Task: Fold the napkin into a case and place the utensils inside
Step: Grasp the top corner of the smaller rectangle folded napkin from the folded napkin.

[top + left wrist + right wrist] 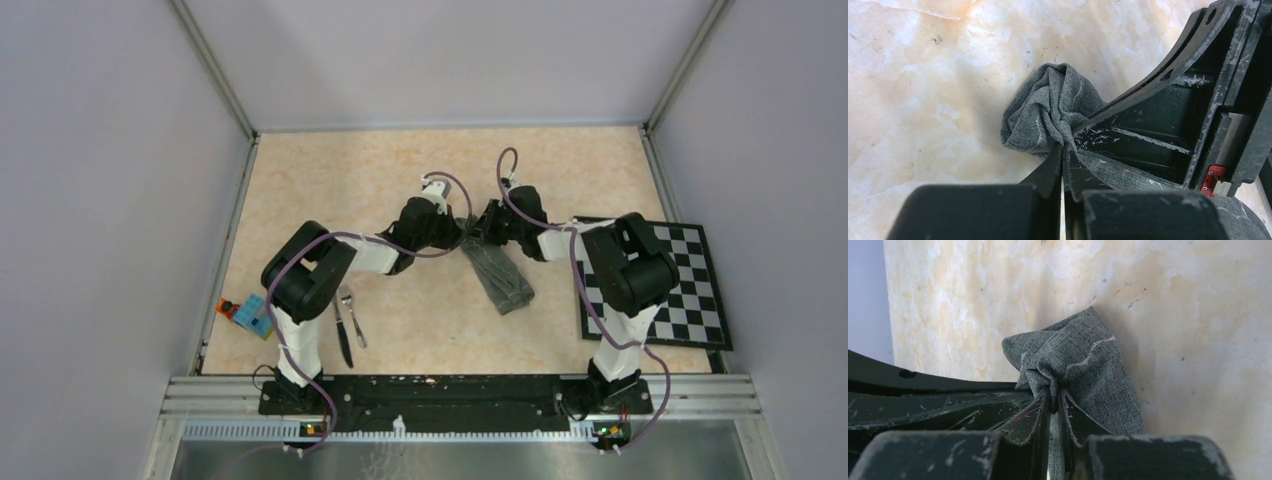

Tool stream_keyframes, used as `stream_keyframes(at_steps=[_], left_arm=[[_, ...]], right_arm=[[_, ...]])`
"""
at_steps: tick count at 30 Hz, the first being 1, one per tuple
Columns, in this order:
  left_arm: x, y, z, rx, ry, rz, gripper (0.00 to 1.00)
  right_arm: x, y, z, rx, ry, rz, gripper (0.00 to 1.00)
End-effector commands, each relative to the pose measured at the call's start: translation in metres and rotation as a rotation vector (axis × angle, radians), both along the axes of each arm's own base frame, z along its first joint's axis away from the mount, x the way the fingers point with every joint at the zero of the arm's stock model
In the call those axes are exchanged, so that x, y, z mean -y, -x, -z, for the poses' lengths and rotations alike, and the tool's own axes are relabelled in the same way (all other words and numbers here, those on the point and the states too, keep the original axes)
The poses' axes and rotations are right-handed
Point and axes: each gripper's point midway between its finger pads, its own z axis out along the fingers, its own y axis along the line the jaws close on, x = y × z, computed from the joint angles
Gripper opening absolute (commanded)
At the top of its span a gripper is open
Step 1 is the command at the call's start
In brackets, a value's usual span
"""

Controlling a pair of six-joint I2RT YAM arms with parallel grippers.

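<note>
In the top view, the napkin [503,278] is lying as a narrow dark grey strip just right of the frame's centre. It is slanting from upper left to lower right on the table [400,170]. Both arms are meeting over its upper end. In the left wrist view, the left gripper [1063,148] is pinching a bunched corner of the cloth, its jaws closed tight on the fabric. The right gripper [1052,390] is clamping a puckered fold between its fingers, with the pale stitched hem line showing beside them. The knife [343,335] and fork [352,315] are lying side by side at the lower left of the top view, near the left arm's base and well apart from the napkin. A checkered board [690,290] is sitting at the right edge, partly under the right arm.
</note>
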Motion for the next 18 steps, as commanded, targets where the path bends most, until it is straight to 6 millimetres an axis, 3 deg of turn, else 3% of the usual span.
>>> stream_keyframes(at_steps=[1, 4, 9, 18], left_arm=[[0.006, -0.002, -0.042, 0.086, 0.049, 0.019, 0.00], [0.004, 0.001, -0.037, 0.077, 0.027, 0.028, 0.00], [0.002, 0.004, -0.032, 0.077, 0.005, 0.043, 0.00], [0.004, 0.006, -0.035, 0.074, 0.021, 0.052, 0.00]], right_arm=[[-0.005, 0.014, -0.028, 0.046, -0.054, -0.078, 0.15], [0.005, 0.011, -0.045, 0.067, -0.105, -0.083, 0.21], [0.004, 0.009, -0.063, 0.117, -0.129, -0.158, 0.30], [-0.006, 0.008, -0.053, 0.144, -0.092, -0.175, 0.36]])
